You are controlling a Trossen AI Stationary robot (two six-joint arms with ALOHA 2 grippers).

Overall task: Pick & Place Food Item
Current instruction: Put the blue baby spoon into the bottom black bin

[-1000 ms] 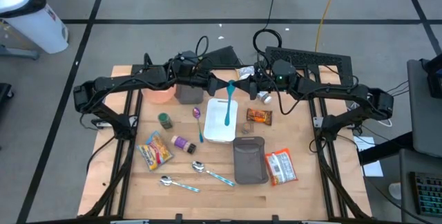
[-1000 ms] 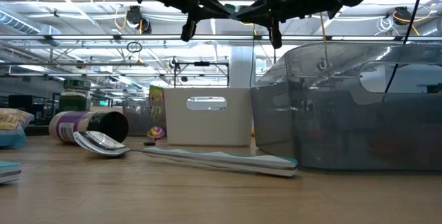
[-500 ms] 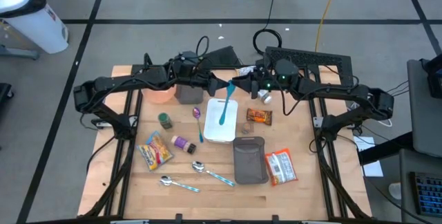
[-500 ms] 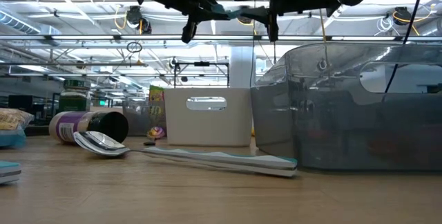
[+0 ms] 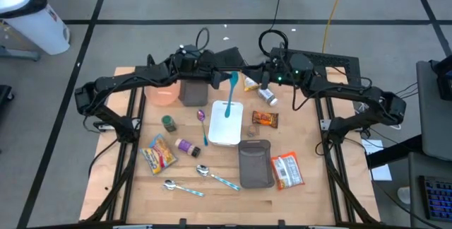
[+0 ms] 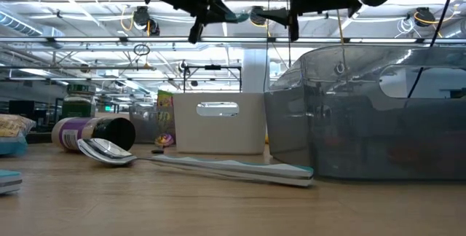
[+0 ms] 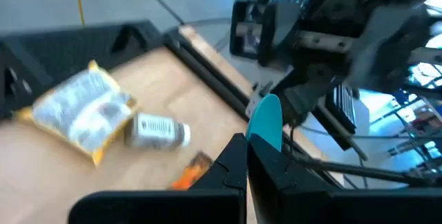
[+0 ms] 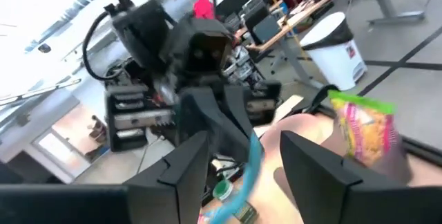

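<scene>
A teal spoon (image 5: 229, 100) hangs in the air over the white container (image 5: 226, 131), with my left gripper (image 5: 220, 80) shut on it. In the left wrist view the spoon's rounded end (image 7: 266, 119) sticks out past my left gripper (image 7: 246, 146). My right gripper (image 5: 258, 82) stands open just right of the spoon, touching nothing. Its own view shows my right gripper (image 8: 243, 141) facing the left gripper and the spoon (image 8: 247, 172). Food lies on the table: a yellow chip bag (image 5: 159, 154), a red-and-white snack bag (image 5: 287, 171), an orange bar (image 5: 265, 119) and a yellow packet (image 5: 251, 83). My left gripper pinches the teal spoon between its two fingers near the spoon's upper end (image 7: 257, 137), whose rounded tip shows beyond them. The fingers come about level from the table's left and lie across the spoon. The spoon's long part slants down below the fingers, clear of the table.
A grey container (image 5: 256, 164) stands near the white one. A pink bowl (image 5: 162, 96) and a grey box (image 5: 191, 92) are at the far left. A small bottle (image 5: 268, 97), a purple can (image 5: 187, 146), a green jar (image 5: 168, 122) and metal spoons (image 5: 215, 178) lie about.
My right gripper has opened, let go of the teal spoon and drawn back toward the table's right and far edge, rising a little. My left gripper has kept the spoon and carried it slightly toward the far edge.
</scene>
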